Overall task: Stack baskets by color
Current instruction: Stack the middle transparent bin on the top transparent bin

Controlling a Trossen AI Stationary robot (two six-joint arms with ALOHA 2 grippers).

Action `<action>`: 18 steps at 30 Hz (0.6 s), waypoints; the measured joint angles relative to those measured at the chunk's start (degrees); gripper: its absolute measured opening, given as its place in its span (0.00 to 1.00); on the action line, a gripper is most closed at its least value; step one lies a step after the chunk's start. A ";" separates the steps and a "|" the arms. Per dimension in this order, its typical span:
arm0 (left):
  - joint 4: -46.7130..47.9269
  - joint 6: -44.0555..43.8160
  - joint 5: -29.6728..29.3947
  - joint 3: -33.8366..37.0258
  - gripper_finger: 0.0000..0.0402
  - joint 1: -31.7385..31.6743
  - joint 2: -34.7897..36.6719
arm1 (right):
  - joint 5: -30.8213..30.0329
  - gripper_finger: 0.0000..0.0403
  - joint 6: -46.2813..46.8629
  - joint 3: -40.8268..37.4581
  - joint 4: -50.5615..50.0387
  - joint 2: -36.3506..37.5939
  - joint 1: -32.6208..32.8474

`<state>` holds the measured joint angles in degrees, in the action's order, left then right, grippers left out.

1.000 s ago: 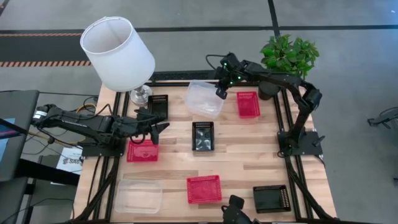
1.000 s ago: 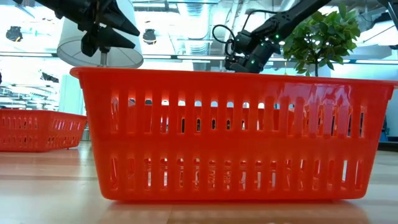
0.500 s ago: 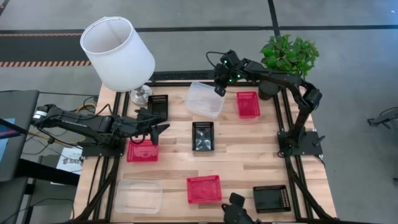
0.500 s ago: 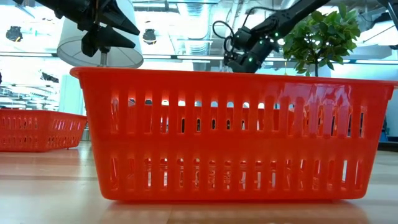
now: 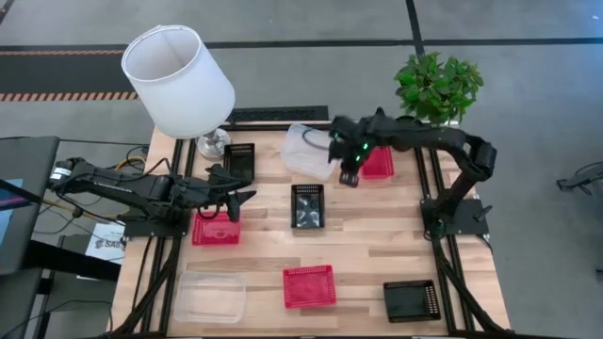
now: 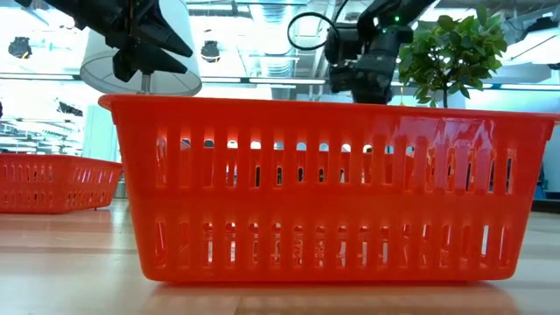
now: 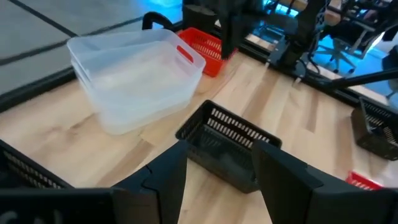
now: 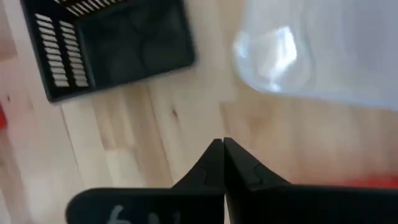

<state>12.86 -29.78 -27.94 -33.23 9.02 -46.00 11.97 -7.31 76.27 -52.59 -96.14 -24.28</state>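
A clear basket [image 5: 309, 149] stands on the table at the far middle, with a red basket [image 5: 377, 160] to its right and a black one [image 5: 240, 158] to its left. Another black basket [image 5: 307, 205] sits mid-table. My right gripper [image 5: 348, 178] hangs shut and empty above the bare wood between the clear, red and middle black baskets [image 8: 112, 46]. My left gripper [image 5: 239, 199] hovers open and empty over the far edge of a red basket [image 5: 216, 228] at the left, pointing at the middle black basket [image 7: 227, 146].
Near the front edge lie a clear basket [image 5: 209, 295], a red basket [image 5: 309, 285] and a black basket [image 5: 411, 300]. A white-shaded lamp [image 5: 179, 80] stands at the far left corner and a potted plant [image 5: 436, 85] at the far right.
My right gripper has left the clear basket's far right rim and swung toward the table's near edge, tipping further downward. It now hangs beside the red basket. The clear basket stays where it was.
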 joint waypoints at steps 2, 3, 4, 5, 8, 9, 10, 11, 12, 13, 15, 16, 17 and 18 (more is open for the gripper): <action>-0.03 1.05 -1.04 0.00 0.42 0.00 0.00 | 0.01 0.02 1.69 -1.14 4.13 -1.51 0.83; -0.02 1.60 -1.26 0.00 0.42 0.00 0.00 | -0.05 0.01 2.37 -1.38 5.58 -2.42 0.83; -0.02 1.99 -1.28 0.00 0.42 0.00 0.00 | -0.18 0.01 2.79 -1.46 6.43 -3.30 0.78; -0.04 2.21 -1.35 0.00 0.42 0.00 0.00 | -0.26 0.01 2.92 -1.41 7.37 -4.16 0.70; -0.04 2.18 -1.31 0.00 0.42 0.00 -0.02 | -0.93 0.01 2.98 -0.16 8.79 -6.70 -0.34; -0.04 2.05 -1.25 0.00 0.42 0.00 -0.02 | -1.45 0.01 2.95 0.23 8.77 -7.32 -0.68; 0.02 1.78 -1.20 0.00 0.42 0.00 -0.02 | -2.12 0.01 2.95 0.56 9.13 -7.87 -1.08; 0.10 1.67 -1.18 0.00 0.42 0.00 -0.02 | -3.21 0.01 2.97 0.83 9.46 -8.27 -1.56; 0.11 1.51 -1.11 0.00 0.42 0.00 -0.02 | -4.51 0.01 2.95 0.90 9.66 -8.35 -2.16; 0.11 1.07 -0.95 0.00 0.42 0.00 -0.02 | -6.08 0.01 2.96 1.01 9.87 -8.32 -2.66; 0.17 0.26 -0.90 0.00 0.42 0.00 -0.02 | -9.46 0.01 3.13 1.27 11.52 -8.17 -3.65; 0.17 0.01 -0.88 0.00 0.42 0.00 -0.02 | -11.56 0.01 3.82 1.25 12.44 -8.12 -4.14; 0.19 -0.28 -0.90 0.00 0.42 0.00 -0.02 | -13.33 0.01 4.75 1.25 13.36 -7.95 -4.70; 0.28 -0.35 -0.88 0.00 0.42 0.00 -0.02 | -13.93 0.01 5.65 1.25 13.79 -7.67 -5.16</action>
<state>13.14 -30.13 -28.82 -33.23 9.02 -46.02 -1.96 -1.66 77.52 -38.80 -103.81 -29.45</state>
